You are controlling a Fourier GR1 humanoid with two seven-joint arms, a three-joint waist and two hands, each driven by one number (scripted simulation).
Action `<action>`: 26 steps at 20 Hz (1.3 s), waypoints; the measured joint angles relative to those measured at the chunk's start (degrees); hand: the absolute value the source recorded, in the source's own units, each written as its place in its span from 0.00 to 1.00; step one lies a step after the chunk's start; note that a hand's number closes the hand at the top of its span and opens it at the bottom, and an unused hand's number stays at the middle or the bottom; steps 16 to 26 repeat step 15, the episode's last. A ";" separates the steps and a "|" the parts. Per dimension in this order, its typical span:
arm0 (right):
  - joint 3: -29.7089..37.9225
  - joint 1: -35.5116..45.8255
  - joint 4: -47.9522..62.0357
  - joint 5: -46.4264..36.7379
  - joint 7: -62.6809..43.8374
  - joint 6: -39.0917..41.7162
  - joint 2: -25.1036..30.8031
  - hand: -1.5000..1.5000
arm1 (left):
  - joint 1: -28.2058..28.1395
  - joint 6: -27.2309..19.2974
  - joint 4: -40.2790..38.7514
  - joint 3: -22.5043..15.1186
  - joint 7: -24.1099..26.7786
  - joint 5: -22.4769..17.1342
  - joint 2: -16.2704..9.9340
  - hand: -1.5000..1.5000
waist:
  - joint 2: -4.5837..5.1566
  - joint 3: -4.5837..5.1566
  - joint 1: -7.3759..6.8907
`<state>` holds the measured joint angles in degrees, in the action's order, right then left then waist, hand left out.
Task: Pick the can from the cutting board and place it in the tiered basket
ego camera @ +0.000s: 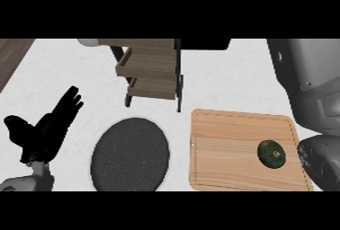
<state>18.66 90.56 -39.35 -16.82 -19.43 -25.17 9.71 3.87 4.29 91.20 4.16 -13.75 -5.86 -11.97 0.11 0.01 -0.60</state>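
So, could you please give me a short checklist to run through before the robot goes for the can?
1. Can on the cutting board: ok, it sits near the board's right edge.
2. Can free of any hand: ok, nothing touches it.
3. Left hand out of the way: ok, open and resting at the view's left, fingers up.
4. Right hand ready: cannot tell, only a grey and dark arm part shows at the right edge, close beside the can.
5. Tiered basket reachable: ok, it stands behind the dark round plate, shelves open to the front.
6. Dark round plate clear of the path: ok, left of the board.
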 measured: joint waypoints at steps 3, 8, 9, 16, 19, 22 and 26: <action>1.17 -1.99 -1.38 0.79 -0.62 1.09 3.87 0.00 | -0.20 0.31 -0.20 0.56 0.10 -0.47 -0.08 0.50 | -0.09 -0.01 0.36; 3.91 -6.59 -4.88 3.91 -0.25 7.38 12.22 0.00 | 0.15 1.02 -1.91 1.69 1.31 -0.71 -0.70 0.50 | -0.16 -0.02 0.85; 4.28 -7.48 -5.64 4.40 -0.52 8.37 13.62 0.00 | -0.08 0.98 -1.83 1.65 1.43 -0.61 -0.57 0.50 | -0.19 -0.03 0.86; 6.83 -11.70 -7.33 8.22 0.16 15.85 21.56 0.00 | -0.13 0.85 -0.29 1.47 -0.03 -0.52 -0.34 0.50 | -0.17 -0.04 0.60; 6.83 -11.70 -7.33 8.22 0.16 15.85 21.56 0.00 | -0.13 0.85 -0.29 1.47 -0.03 -0.52 -0.34 0.50 | -0.17 -0.04 0.60; 6.83 -11.70 -7.33 8.22 0.16 15.85 21.56 0.00 | -0.13 0.85 -0.29 1.47 -0.03 -0.52 -0.34 0.50 | -0.17 -0.04 0.60; 6.83 -11.70 -7.33 8.22 0.16 15.85 21.56 0.00 | -0.13 0.85 -0.29 1.47 -0.03 -0.52 -0.34 0.50 | -0.17 -0.04 0.60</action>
